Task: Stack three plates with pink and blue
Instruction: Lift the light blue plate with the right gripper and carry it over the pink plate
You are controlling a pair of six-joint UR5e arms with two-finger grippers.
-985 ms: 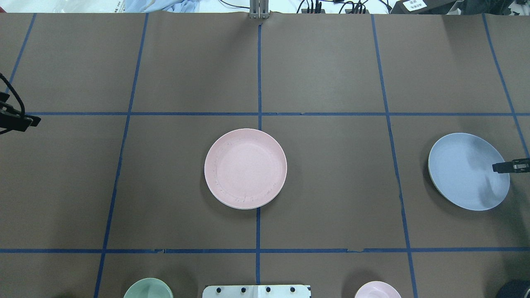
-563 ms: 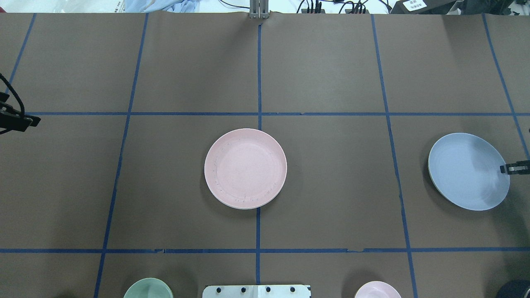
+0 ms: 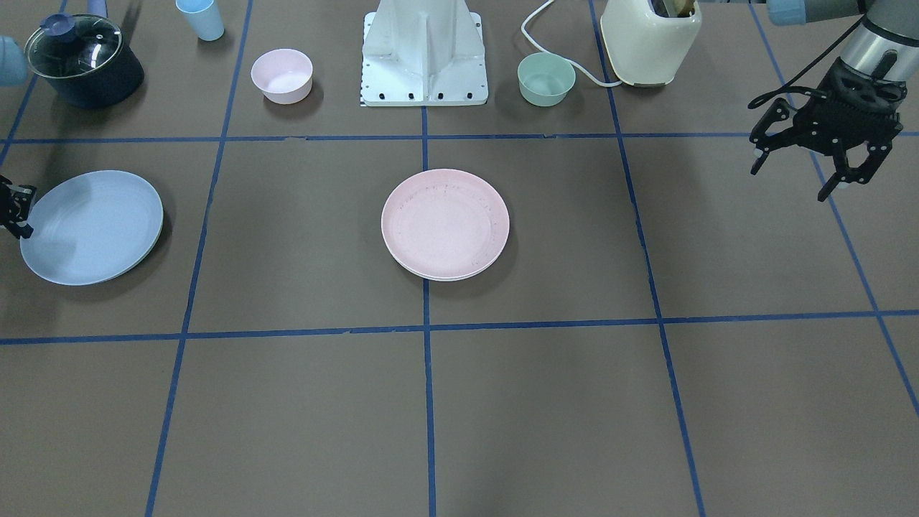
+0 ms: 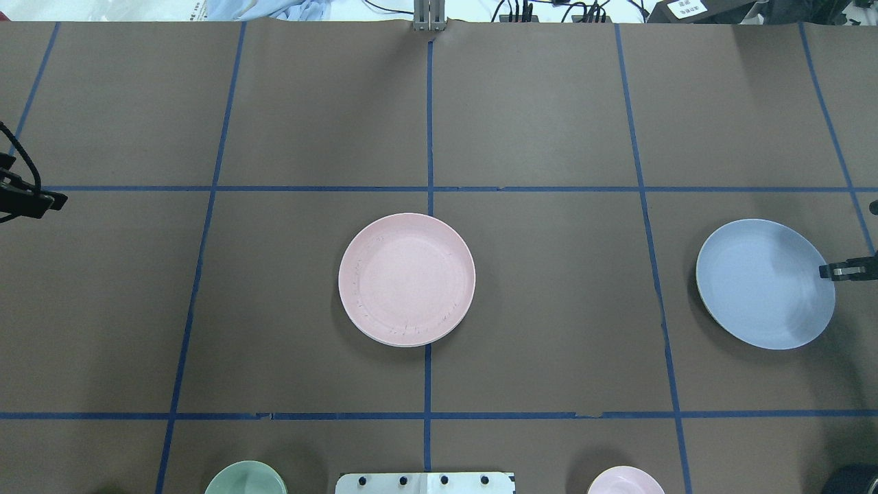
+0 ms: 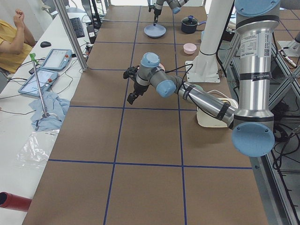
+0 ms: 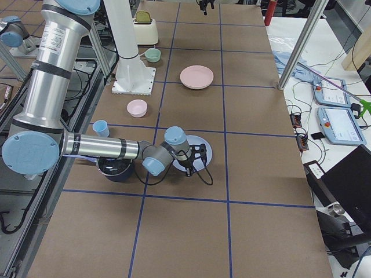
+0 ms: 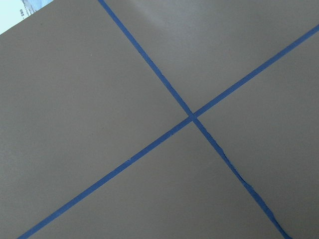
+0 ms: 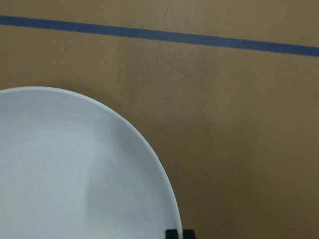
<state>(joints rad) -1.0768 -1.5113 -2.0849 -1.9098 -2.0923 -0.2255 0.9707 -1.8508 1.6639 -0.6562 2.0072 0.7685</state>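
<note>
Overhead exterior — right hand (image 4: 841,270) pinches blue plate (image 4: 761,285).

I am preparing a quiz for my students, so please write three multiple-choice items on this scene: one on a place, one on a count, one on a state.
1. Where does the pale blue round plastic plate lie?
A) in the table's middle
B) by the right hand
C) against the robot's base

2. How many small bowls stand near the white metal robot base?
A) one
B) two
C) four

3. How is the left hand?
A) open and empty
B) shut on a plate
C) shut on a bowl

Answers:
1 B: that hand is at the plate's rim.
2 B: one small pink plastic bowl and one small green plastic bowl.
3 A: it is spread wide with nothing in it.
</note>
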